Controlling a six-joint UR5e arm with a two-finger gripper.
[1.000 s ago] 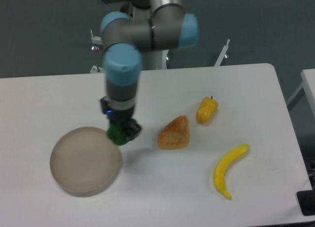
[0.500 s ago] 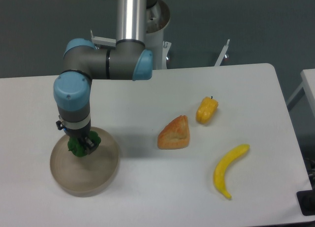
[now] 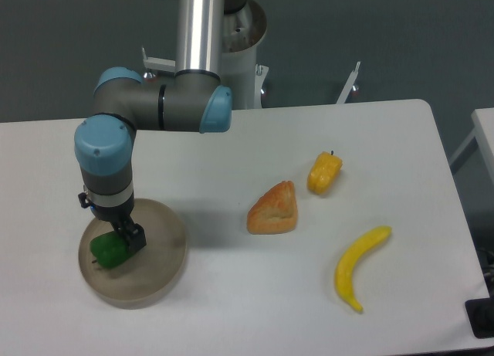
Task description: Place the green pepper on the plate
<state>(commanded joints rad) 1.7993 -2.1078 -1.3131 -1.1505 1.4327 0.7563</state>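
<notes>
White tabletop (image 3: 231,310) fills most of the view, backed by a dark grey wall, with the arm's metal column mounted at the far edge. The arm is bent down over the left side of the table, and its gripper (image 3: 123,236) is lowered onto the plate (image 3: 166,255), which is set near the front left corner. The green pepper (image 3: 108,252) is seen inside the plate, on its left half, close to the rim. The pepper is pressed right against the dark fingers, one of which is visible on its right side; the other finger is hidden by the wrist and the pepper. The fingers are opening to let go of the pepper, though the gap between them is not shown. Whether the pepper is resting on the plate's floor or still just above it cannot be told.

Well apart from the plate, toward the middle of the table, a wedge of orange-brown bread (image 3: 273,209) is laid. Just beyond it to the right, a yellow-orange pepper (image 3: 324,173) is placed, its stem pointed away. Nearer the front right, a banana (image 3: 359,265) is laid with its curve bowed toward the left.
</notes>
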